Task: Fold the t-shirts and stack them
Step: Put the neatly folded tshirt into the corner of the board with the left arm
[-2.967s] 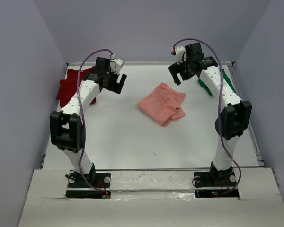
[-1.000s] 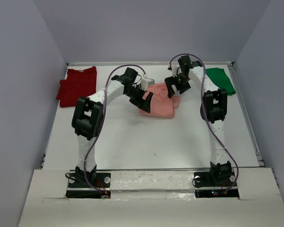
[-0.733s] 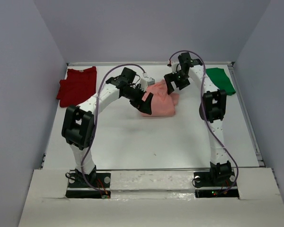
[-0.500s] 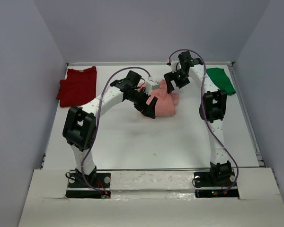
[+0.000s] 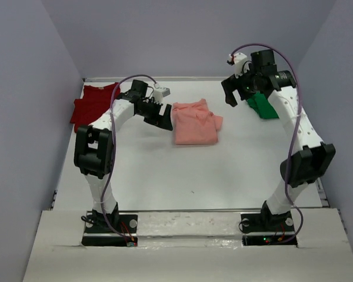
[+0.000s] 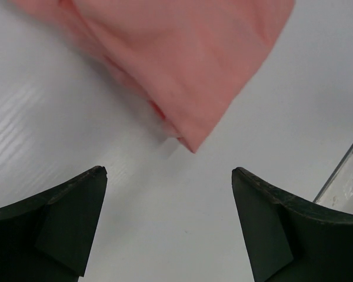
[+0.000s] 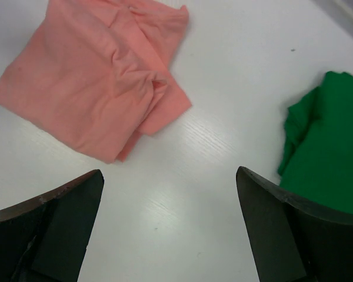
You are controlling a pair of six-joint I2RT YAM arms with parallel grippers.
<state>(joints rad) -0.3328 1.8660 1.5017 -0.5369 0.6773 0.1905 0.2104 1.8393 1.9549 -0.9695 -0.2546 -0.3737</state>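
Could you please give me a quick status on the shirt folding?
Left claw open, empty. Right claw open, empty. Salmon-pink shirt folded, centre; dark red shirt and green shirt lie apart, unstacked. Nothing in the way.

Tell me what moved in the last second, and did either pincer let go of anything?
Both arms backed off the pink shirt. The left pincer slid left, clear of it. The right pincer lifted and swung right, toward the green shirt. Both are open and empty, and neither looked clamped on cloth before. The pink shirt stays folded mid-table. The red shirt and the green shirt have not moved.
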